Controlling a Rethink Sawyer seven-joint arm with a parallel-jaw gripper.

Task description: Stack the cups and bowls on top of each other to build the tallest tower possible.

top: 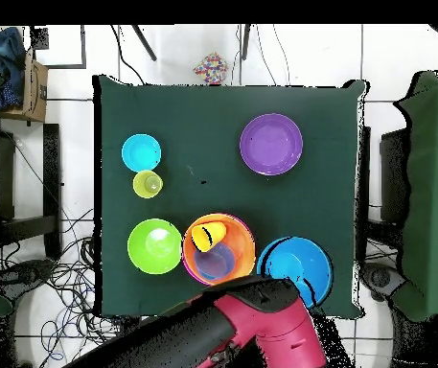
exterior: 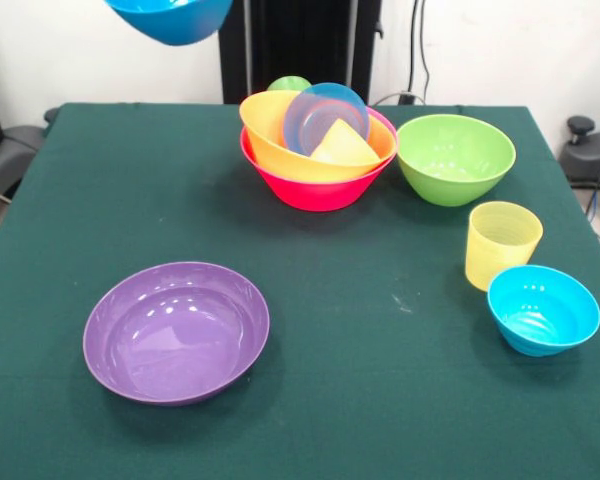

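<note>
Green desk (exterior: pixel 70 200); red arm (top: pixel 261 331) at its edge. Tower (exterior: pixel 318 150): pink bowl lowest, orange bowl, blue bowl and yellow-orange cup nested. Purple bowl (exterior: pixel 176 330) apart. Medium blue bowl (exterior: pixel 170 18) aloft. Fingers' state: closed on it. No legible writing.

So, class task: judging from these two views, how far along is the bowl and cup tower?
Done: the orange bowl sits nested in the pink bowl, with a small blue bowl and a yellow-orange cup tipped inside.
In hand: a blue bowl is raised above the table's edge.
Left: the purple bowl, green bowl, pale yellow cup and other small blue bowl stand apart.
</note>
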